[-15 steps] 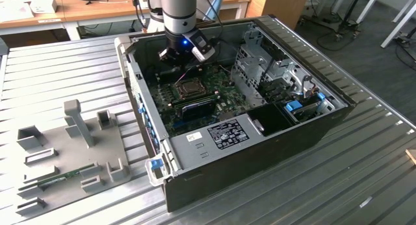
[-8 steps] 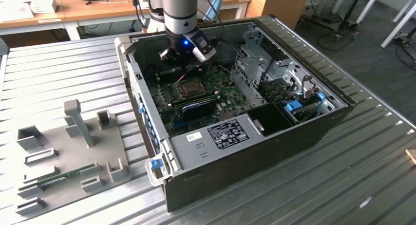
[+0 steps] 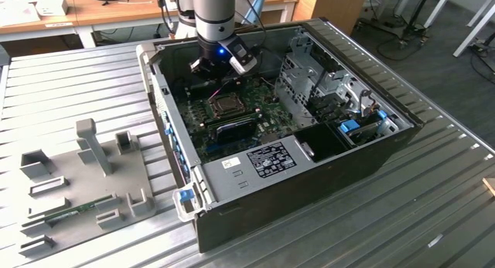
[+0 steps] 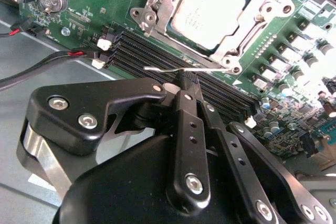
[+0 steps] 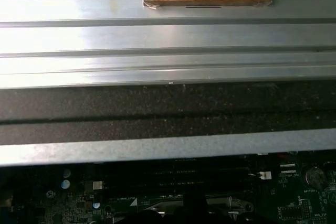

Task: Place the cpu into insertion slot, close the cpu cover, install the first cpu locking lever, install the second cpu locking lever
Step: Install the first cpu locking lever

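Downward, the arm (image 3: 213,15) points, its gripper (image 4: 184,81) clamped on a locking lever (image 4: 157,69)

Drive cage (image 3: 309,76) (tall) stands near insertion slot (image 3: 211,105); overhead seems open.

Everything's parked on a ribbed silver aluminium surface (image 3: 433,216) with slats running corner to corner, and it throws back bright glare in the first wrist view. In the exterior view there's a light wooden desk with white legs (image 3: 116,13) at eleven o'clock, with white papers (image 3: 15,13) on top. At one o'clock there's a plain wooden panel (image 3: 337,7). A dark grey floor (image 3: 433,47) fills two o'clock, with black stand feet (image 3: 402,24) and a white table leg (image 3: 478,24) on it.
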You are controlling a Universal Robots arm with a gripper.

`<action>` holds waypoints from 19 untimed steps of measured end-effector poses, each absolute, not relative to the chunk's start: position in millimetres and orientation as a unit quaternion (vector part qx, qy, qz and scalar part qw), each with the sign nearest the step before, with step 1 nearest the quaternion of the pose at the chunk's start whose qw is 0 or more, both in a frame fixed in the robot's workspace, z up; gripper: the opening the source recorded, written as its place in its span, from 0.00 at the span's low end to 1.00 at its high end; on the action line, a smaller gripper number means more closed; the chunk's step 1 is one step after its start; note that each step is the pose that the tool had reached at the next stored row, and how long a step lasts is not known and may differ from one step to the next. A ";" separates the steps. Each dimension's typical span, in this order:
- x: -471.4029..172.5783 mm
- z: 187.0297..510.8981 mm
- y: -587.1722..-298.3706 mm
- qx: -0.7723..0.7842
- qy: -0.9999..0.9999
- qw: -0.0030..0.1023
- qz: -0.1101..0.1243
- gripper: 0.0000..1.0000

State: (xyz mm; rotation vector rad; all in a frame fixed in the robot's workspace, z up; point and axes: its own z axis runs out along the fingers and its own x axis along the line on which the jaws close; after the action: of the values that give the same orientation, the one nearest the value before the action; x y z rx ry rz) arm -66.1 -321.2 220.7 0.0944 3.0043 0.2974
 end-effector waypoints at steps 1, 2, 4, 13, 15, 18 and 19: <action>-66.0 220.5 -321.2 0.031 0.993 0.061 0.098 0.10; -65.9 220.3 -321.2 0.031 0.993 0.061 0.098 0.10; -65.7 219.8 -321.2 0.031 0.993 0.061 0.098 0.10; -64.7 216.4 -321.2 0.031 0.993 0.060 0.098 0.10; -63.9 215.9 -321.2 0.031 0.993 0.061 0.098 0.10; -63.1 215.2 -321.2 0.031 0.993 0.061 0.098 0.10; -62.9 215.0 -321.2 0.031 0.993 0.061 0.098 0.10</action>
State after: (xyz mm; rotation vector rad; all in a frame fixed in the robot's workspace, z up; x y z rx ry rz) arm -62.9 -321.2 215.0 0.0947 3.0043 0.2968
